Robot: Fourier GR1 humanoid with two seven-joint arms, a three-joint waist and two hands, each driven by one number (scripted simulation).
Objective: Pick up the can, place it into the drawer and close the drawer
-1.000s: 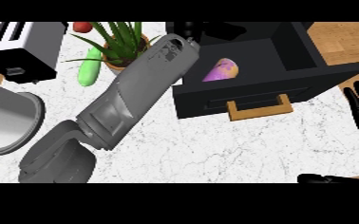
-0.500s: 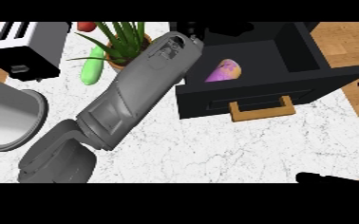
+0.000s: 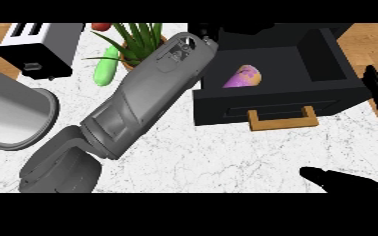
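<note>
The can (image 3: pixel 244 76), purple and orange, lies on its side inside the open black drawer (image 3: pixel 251 106), towards its left half. The drawer has a wooden handle (image 3: pixel 284 119) on its front. My left forearm runs from the lower left up to the drawer's back left corner. The left hand (image 3: pixel 221 30) is a dark shape over the drawer's far edge, apart from the can, and blends into the black there. At the lower right edge my right hand (image 3: pixel 336 180) shows its thumb pointing left, holding nothing, in front of the drawer.
A toaster (image 3: pixel 40 45) stands at the back left, with a potted plant (image 3: pixel 136 42), a green cucumber (image 3: pixel 105 71) and a red item (image 3: pixel 101 26) beside it. A grey upright cylinder on a round base sits at the left edge. White marble counter (image 3: pixel 221 155) lies before the drawer.
The can stays lying in the drawer. My left forearm has hardly moved. The right hand has come a little further in at the lower right.
</note>
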